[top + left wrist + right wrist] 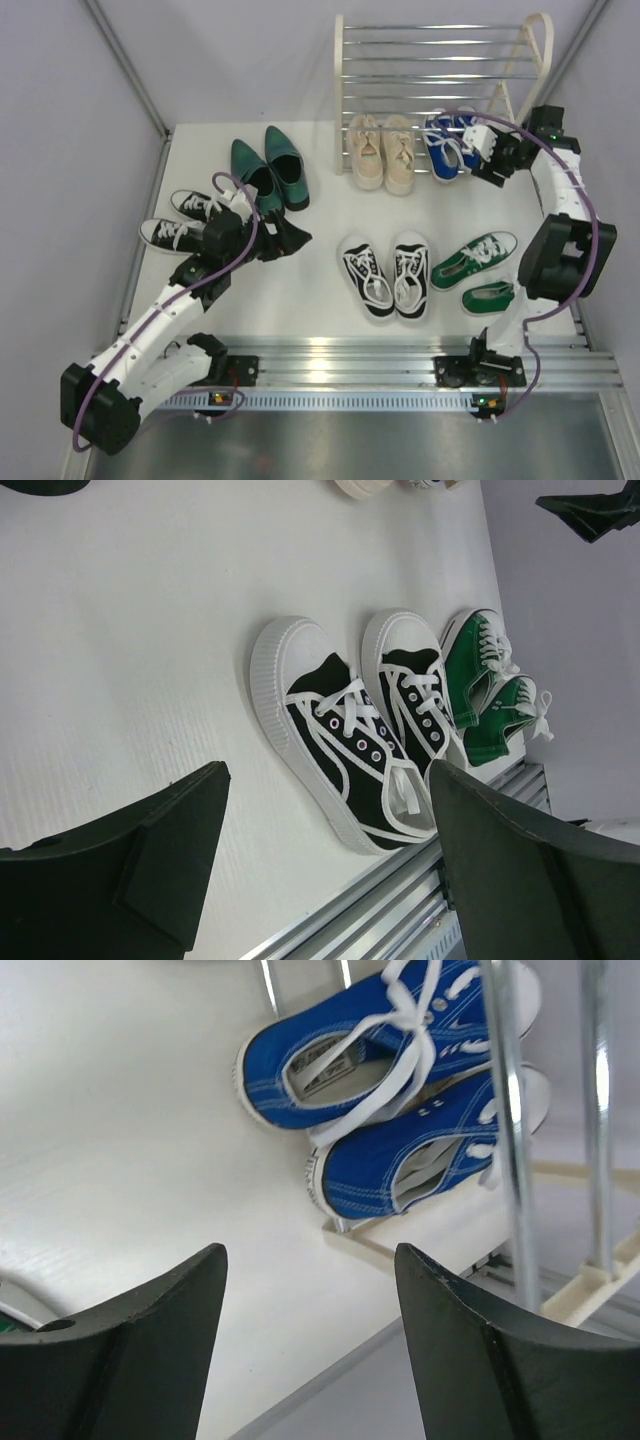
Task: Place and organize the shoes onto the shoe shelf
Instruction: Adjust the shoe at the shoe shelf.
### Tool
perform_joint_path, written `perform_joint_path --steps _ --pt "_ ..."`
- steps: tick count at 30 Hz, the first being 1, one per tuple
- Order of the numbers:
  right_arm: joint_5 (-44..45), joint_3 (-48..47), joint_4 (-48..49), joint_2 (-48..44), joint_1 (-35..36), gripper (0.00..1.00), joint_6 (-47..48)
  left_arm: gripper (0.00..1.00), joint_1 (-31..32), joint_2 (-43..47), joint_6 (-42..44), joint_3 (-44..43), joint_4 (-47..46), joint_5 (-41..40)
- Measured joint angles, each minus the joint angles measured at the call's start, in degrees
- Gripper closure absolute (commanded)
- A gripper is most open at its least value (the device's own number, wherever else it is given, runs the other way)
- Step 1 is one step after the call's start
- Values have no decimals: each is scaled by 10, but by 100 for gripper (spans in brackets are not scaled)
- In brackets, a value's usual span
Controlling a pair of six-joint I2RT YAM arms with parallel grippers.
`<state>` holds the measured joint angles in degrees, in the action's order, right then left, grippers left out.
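The shoe shelf [440, 60] stands at the back. Beige lace-ups [382, 150] and blue sneakers [448, 143] sit at its bottom, heels sticking out. The blue pair also shows in the right wrist view [380, 1110]. Dark green dress shoes [270, 172], one black-and-white pair [190, 220], a second black-and-white pair [385, 275] and green sneakers [478, 270] lie on the table. My left gripper [290, 240] is open and empty, right of the left black-and-white pair. My right gripper [492, 165] is open and empty, just right of the blue sneakers.
A metal rail [350, 365] runs along the table's near edge with both arm bases on it. The shelf's cream side frame [540, 45] and chrome bars [510, 1130] stand close to my right gripper. Grey walls enclose the table on three sides.
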<state>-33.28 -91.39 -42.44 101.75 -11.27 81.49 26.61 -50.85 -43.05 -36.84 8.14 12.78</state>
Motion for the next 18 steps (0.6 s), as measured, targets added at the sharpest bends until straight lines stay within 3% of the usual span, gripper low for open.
perform_joint_path --steps 7,18 --pt "-10 -70 -57 92 -27 32 86 14 0 0 -3 0 0 2" --pt "-10 -127 -26 158 -18 31 73 14 0 5 -4 0 0 2"
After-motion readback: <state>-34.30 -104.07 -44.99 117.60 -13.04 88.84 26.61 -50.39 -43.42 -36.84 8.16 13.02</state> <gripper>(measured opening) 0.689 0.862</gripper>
